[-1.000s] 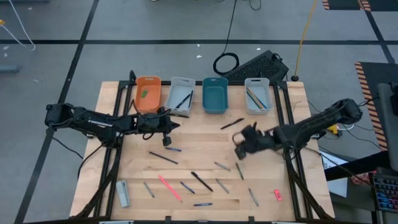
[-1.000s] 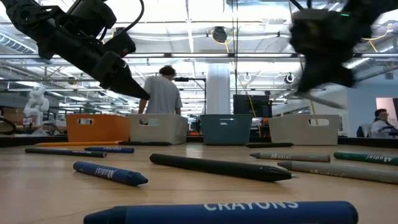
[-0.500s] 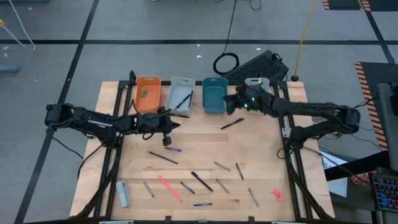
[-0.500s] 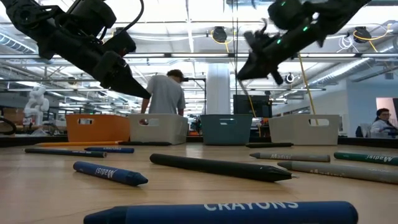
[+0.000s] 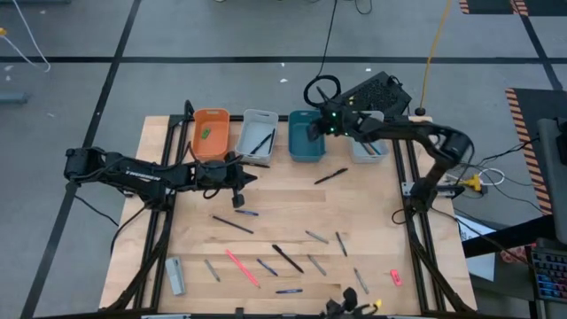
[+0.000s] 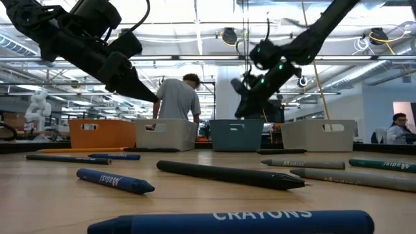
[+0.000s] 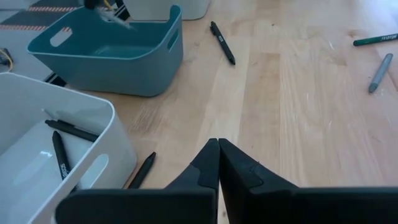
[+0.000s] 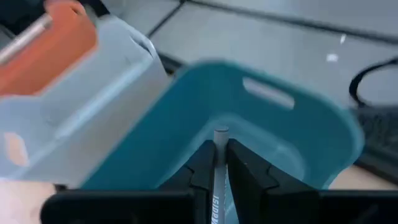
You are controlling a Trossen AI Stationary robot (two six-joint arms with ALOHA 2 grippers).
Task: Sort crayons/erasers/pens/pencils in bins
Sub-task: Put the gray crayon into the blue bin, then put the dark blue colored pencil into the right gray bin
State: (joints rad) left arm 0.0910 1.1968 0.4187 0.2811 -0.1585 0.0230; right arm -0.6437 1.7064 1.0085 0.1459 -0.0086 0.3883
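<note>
Four bins stand along the far edge: orange (image 5: 211, 133), grey-white (image 5: 258, 136), teal (image 5: 306, 139) and grey-white (image 5: 366, 142). A green eraser (image 5: 205, 134) lies in the orange bin and a pink-red eraser (image 5: 395, 277) near the table's front right. Pens (image 5: 262, 142) lie in the left grey-white bin. My right gripper (image 5: 321, 127) hangs over the teal bin (image 8: 186, 112), shut on a grey crayon (image 8: 217, 162). My left gripper (image 5: 237, 188) is shut and holds nothing, above the table in front of the left grey-white bin (image 7: 37, 143). My right gripper pinches the grey crayon between its two fingers (image 8: 202, 168), which lie along it. The crayon's free end (image 8: 220, 132) sticks out past the fingertips. The fingers slant down from the table's right side. The crayon is lifted clear, over the teal bin's hollow.
Loose crayons, pens and pencils are scattered over the table's middle and front: a black pen (image 5: 330, 175), a blue crayon (image 5: 246, 213), a pink stick (image 5: 241, 268). A grey block (image 5: 174, 275) lies front left. A keyboard (image 5: 368, 91) and cable coil (image 5: 322, 89) sit behind the bins.
My right gripper has gone from above the table's middle right toward the far edge and leftward, and now hangs over the teal bin with the grey crayon between its fingers. My left arm has kept still.
</note>
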